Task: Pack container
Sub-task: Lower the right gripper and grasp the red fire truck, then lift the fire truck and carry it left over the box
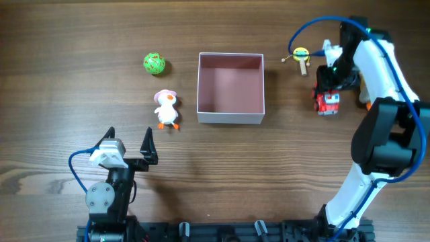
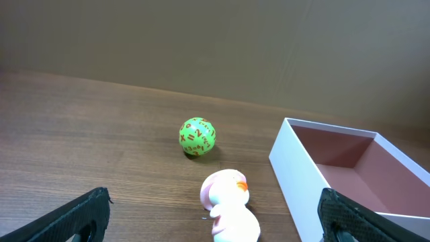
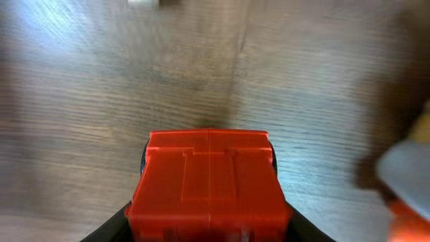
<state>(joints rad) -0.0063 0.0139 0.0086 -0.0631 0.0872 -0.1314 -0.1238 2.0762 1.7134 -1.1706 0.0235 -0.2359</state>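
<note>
The left pincer hangs high near the table edge with its two fingers wide apart and nothing between them. Ahead of it and near stands a white duck toy with a pink hat, and further ahead lies a green ball with orange marks. Ahead of this pincer and to its right sits the container, a shallow square box, white outside and pink inside, with nothing in it. The right pincer is well apart from the container, on the container's far right side. Its fingers lie close against both sides of a red toy truck, and in the wrist view the truck is sharp while the wood behind is blurred, so I judge it clamped on the truck. A small yellow-headed toy lies just to the left of this pincer. I think the step in hand is the pick of the first toy. The next move calls for raising the truck above the wall, carrying it left over the pink floor, and only then opening.
</note>
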